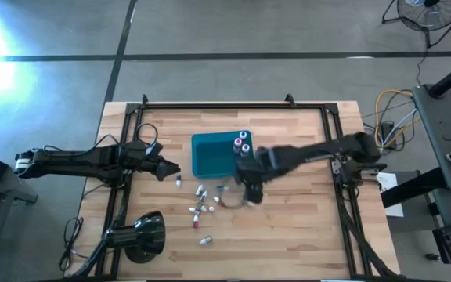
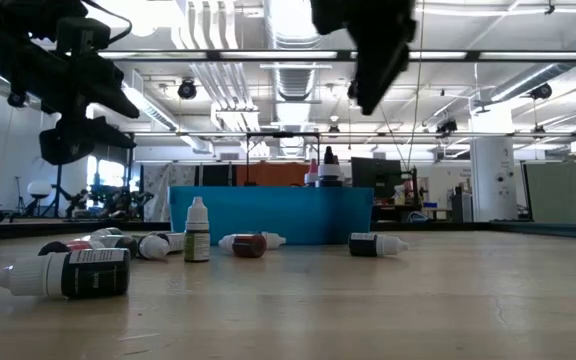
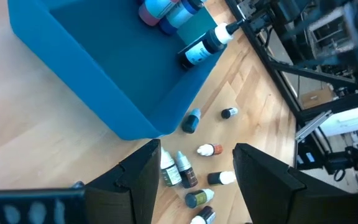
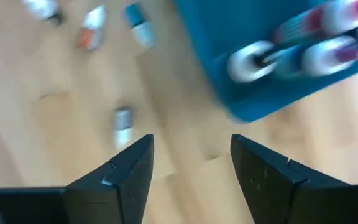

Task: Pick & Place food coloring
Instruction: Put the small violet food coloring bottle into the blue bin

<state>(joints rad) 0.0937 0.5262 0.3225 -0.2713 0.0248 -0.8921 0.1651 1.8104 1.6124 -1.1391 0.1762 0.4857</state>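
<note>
Several small food coloring bottles [image 1: 200,202] lie loose on the wooden table on the near side of the teal bin [image 1: 210,157]; one [image 2: 197,232] stands upright and the others rest on their sides. Three bottles [image 1: 242,143] sit in the bin's far right corner, also visible in the right wrist view [image 4: 303,53]. My right gripper [image 4: 191,149] hangs open above the table just off the bin's near right corner [image 1: 250,194], nothing between its fingers. My left gripper [image 3: 196,155] [image 1: 172,168] waits open in the air left of the bin.
A black metal frame [image 1: 131,117] runs along the table's edges. A black lamp-like object [image 1: 143,235] sits at the near left corner. Bare wood lies right of the loose bottles [image 1: 304,219].
</note>
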